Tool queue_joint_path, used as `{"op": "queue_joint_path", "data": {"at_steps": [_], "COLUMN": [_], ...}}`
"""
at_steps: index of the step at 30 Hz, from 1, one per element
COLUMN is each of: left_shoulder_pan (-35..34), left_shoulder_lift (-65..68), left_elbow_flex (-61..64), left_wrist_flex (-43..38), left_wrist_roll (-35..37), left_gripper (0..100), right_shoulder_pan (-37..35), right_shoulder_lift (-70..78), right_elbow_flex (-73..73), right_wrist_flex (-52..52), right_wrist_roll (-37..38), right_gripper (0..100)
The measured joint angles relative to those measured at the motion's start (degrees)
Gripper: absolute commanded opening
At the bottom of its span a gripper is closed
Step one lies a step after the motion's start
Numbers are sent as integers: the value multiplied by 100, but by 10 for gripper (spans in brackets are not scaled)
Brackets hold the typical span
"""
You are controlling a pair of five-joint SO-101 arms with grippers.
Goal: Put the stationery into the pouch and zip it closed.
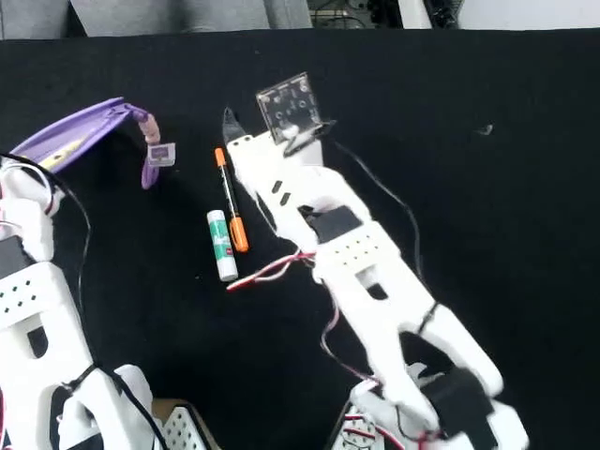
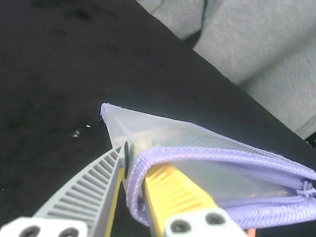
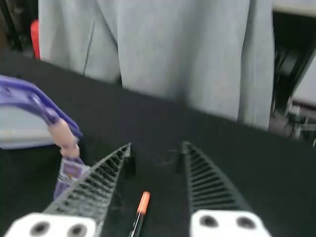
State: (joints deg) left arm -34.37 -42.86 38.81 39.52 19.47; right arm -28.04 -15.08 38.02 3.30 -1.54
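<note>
Pouch [image 1: 80, 131] and loose stationery on a table [image 1: 469, 141] covered in black cloth; grey fabric [image 3: 173, 59] hangs behind the far edge. Pouch: translucent mesh body with purple zip trim, at the far left corner of the table, its mouth open and its pink-and-purple zip tag [image 1: 159, 153] trailing toward the table's middle. Contents cannot be told through the mesh. Outside the pouch: one orange pen [image 1: 230, 197] and one white glue stick [image 1: 221, 246] with a green label, lying near mid-table just beside each other; whether they touch cannot be told. Both are well apart from the pouch mouth. Left gripper [image 2: 131, 165]: clamped on the pouch's rim, the yellow finger [image 2: 173, 197] inside the opening and the grey ribbed finger [image 2: 89, 190] outside against the mesh wall. Right gripper [image 3: 155, 148]: fingers partly open, holding nothing, hovering just beside the pen's far end. From its wrist view the pen's orange tip [image 3: 143, 201] shows on the cloth between the two fingers, untouched; the zip tag [image 3: 69, 168] hangs beside one finger.
</note>
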Motion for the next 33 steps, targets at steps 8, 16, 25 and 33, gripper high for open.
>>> {"op": "queue_joint_path", "data": {"at_steps": [8, 16, 25, 33], "left_shoulder_pan": [-26, -26, -26, -26], "left_shoulder_lift": [0, 0, 0, 0], "left_elbow_flex": [0, 0, 0, 0], "left_wrist_flex": [0, 0, 0, 0], "left_wrist_roll": [0, 0, 0, 0], "left_gripper": [29, 29, 29, 29], "right_shoulder_pan": [18, 18, -62, -158], "right_shoulder_lift": [2479, 4782, 6901, 8448], "right_elbow_flex": [-1749, -4853, -7921, -10356], "right_wrist_flex": [782, 3226, 5125, 6163], "right_wrist_roll": [-132, -132, -132, -387], "right_gripper": [78, 79, 79, 79]}}
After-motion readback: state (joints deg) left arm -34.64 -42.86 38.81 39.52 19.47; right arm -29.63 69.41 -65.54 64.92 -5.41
